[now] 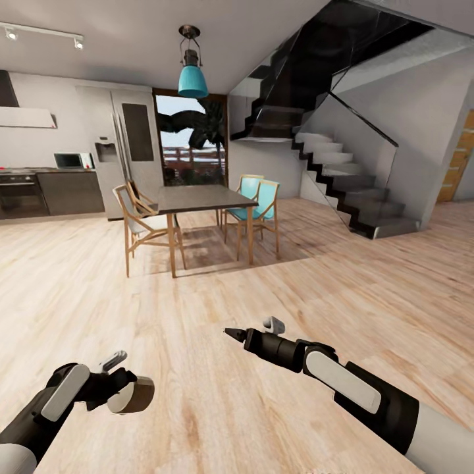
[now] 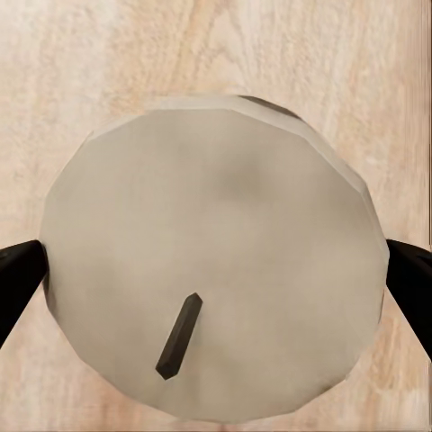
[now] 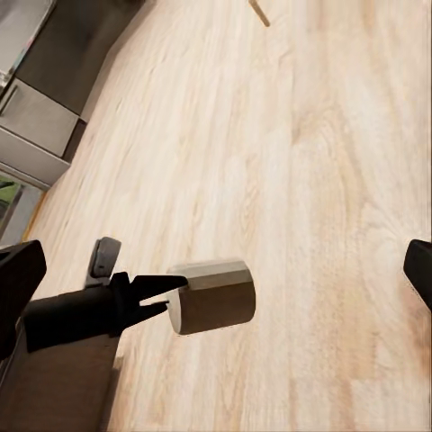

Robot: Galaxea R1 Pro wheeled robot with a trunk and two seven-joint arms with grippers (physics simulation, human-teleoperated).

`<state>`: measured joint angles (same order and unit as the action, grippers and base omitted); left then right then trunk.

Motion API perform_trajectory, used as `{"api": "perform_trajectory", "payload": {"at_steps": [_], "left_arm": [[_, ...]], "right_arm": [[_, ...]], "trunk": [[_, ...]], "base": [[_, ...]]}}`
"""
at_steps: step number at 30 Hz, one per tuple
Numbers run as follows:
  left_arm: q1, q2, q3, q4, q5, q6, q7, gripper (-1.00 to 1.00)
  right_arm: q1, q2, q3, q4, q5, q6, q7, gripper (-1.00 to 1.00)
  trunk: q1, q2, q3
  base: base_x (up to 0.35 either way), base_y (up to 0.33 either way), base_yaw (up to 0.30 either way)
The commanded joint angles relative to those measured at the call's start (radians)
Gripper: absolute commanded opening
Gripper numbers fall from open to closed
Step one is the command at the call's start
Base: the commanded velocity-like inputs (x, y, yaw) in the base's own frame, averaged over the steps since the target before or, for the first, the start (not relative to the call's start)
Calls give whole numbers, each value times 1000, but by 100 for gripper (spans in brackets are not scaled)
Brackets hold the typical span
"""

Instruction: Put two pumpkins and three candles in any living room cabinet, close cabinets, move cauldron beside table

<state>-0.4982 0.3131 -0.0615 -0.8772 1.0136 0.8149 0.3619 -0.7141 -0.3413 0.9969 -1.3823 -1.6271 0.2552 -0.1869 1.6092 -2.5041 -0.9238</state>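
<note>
wide bare wood floor (image 1: 217, 408) across the lower frame, plenty of open room for swinging either arm. dining table (image 1: 197, 197) with chairs at centre, well apart; staircase (image 1: 349, 191) at upper right, kitchen units (image 1: 46, 191) at far left. left gripper (image 1: 128, 388) at lower left, clamped on a candle (image 2: 211, 256) across its round sides, flat top and dark wick facing the wrist camera. likely light, stiff, smooth and a bit slippery; side grip around the middle looks sound. right gripper (image 1: 253, 329) at lower centre, fingers spread wide, holding nothing. kitchen cabinets visible.
</note>
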Motion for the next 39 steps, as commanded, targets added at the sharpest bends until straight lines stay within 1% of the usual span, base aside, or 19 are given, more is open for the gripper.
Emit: {"api": "perform_trajectory", "payload": {"at_steps": [1, 9, 13, 31, 32, 35, 36, 37, 39], "left_arm": [[0, 1, -3, -2, 13, 0, 9, -100], [0, 1, -7, -3, 13, 0, 9, -100], [0, 1, -11, -3, 10, -1, 10, -100], [0, 1, -14, -3, 7, 0, 11, -100], [0, 1, -14, -3, 7, 0, 11, -100], [0, 1, -14, -3, 7, 0, 11, -100], [0, 1, -14, -3, 7, 0, 11, -100], [0, 1, -14, -3, 7, 0, 11, -100], [0, 1, -14, -3, 8, 0, 11, -100]], "right_arm": [[-2, -1, 2, -1, -8, -1, -6, 100], [-2, -1, 2, 5, -9, -1, -6, 100], [-2, -1, 2, 12, -9, -1, -5, 100], [-2, -1, 1, 20, -10, -1, -6, 100], [-2, -1, 1, 21, -16, -1, -6, 100], [-2, -1, 0, 21, -75, -1, -6, 100], [-2, -1, 0, 22, -88, -1, -6, 100], [-2, -1, 0, 23, -100, -1, -5, 100], [-2, 0, 0, 26, -107, -1, -3, 100]], "trunk": [[0, -1, 0], [0, -1, 8], [0, -1, 11], [0, -1, 10], [0, -1, 9], [0, -1, 4], [0, -1, 2], [0, -1, 1], [0, -1, -2]], "base": [[0, 0, -243], [3, 0, -243], [159, 0, -191], [285, -22, -8], [244, -91, 0], [188, -101, 0], [143, -100, 0], [85, -74, 0], [44, -39, 0]]}}
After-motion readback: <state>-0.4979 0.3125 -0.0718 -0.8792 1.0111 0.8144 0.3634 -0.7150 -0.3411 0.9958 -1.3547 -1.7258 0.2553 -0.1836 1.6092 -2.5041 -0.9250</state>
